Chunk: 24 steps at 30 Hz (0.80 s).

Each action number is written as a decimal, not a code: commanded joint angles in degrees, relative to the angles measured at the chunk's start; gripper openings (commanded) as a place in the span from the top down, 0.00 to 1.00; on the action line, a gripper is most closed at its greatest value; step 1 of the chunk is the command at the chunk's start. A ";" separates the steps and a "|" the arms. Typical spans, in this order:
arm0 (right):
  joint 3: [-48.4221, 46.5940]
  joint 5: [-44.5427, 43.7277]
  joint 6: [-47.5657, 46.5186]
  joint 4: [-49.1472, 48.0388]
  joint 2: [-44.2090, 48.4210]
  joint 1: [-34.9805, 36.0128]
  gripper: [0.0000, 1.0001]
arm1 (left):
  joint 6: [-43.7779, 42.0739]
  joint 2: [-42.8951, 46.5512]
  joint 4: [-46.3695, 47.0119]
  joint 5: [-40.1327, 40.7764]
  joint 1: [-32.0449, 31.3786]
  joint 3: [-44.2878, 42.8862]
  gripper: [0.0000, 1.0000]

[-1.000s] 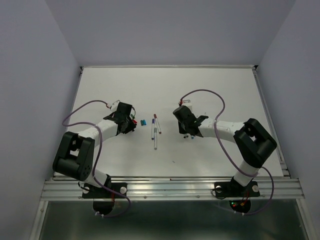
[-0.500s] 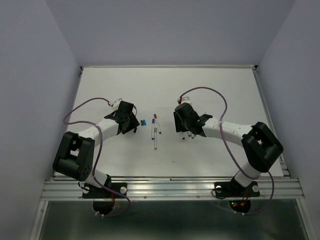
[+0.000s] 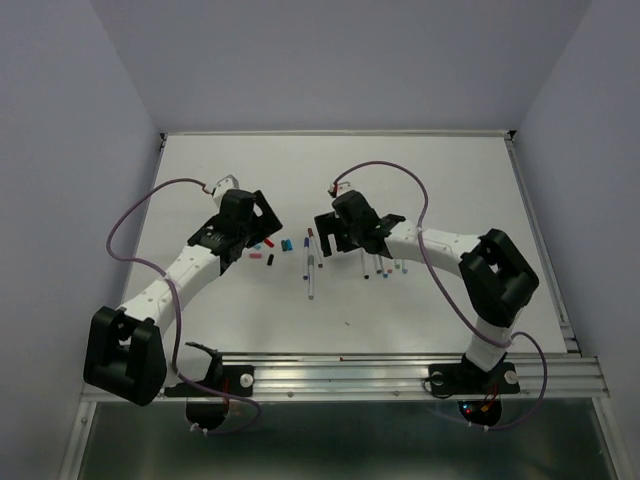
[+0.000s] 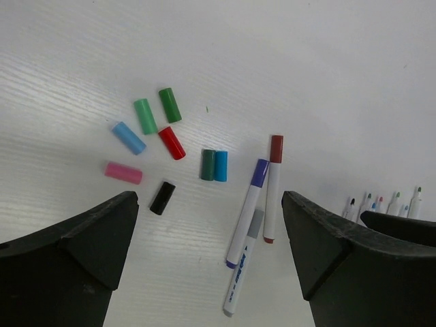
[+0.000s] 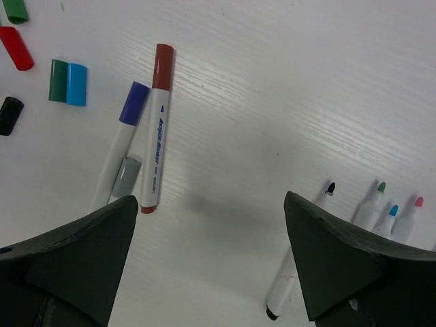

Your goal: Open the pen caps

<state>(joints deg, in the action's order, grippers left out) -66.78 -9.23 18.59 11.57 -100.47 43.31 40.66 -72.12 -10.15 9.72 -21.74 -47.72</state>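
Top view: left claw (image 3: 250, 230) and right claw (image 3: 335, 237) hung over the mid counter (image 3: 440, 180), either side of 3 capped pens (image 3: 310, 265). Loose caps (image 3: 268, 248) lay scattered btwn the left claw and those pens. Uncapped pens (image 3: 385, 265) lay in a row just right of the right claw. Claw openings couldn't be read from here.

Left wrist: fingers (image 4: 68, 259) spread wide, nothing btwn them. 8 loose caps lay on the counter ahead: 2 green, lt blue, red, pink, black, plus a dark green and a blue touching side by side. Right of them were the 3 capped pens w/ purple cap (image 4: 259, 172), brown cap (image 4: 276, 148) and grey cap (image 4: 255, 223). Purple and brown pens lay close, nearly parallel.

Right wrist: fingers (image 5: 68, 259) also wide apart, empty. Brown- and purple-capped pens lay upper left, the grey one's barrel cut off by the finger on that side. Uncapped pens sat lower right w/ black, green, blue, pink tips showing.
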 commanded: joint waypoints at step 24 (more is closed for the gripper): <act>-18.12 -17.31 -0.40 4.16 -20.39 6.88 0.12 | -1.38 3.56 -2.15 3.12 -0.24 -0.26 0.01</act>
<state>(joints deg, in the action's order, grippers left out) -83.20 -23.94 17.74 13.58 -119.96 49.06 40.29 -70.50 -12.25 11.00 -21.74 -47.72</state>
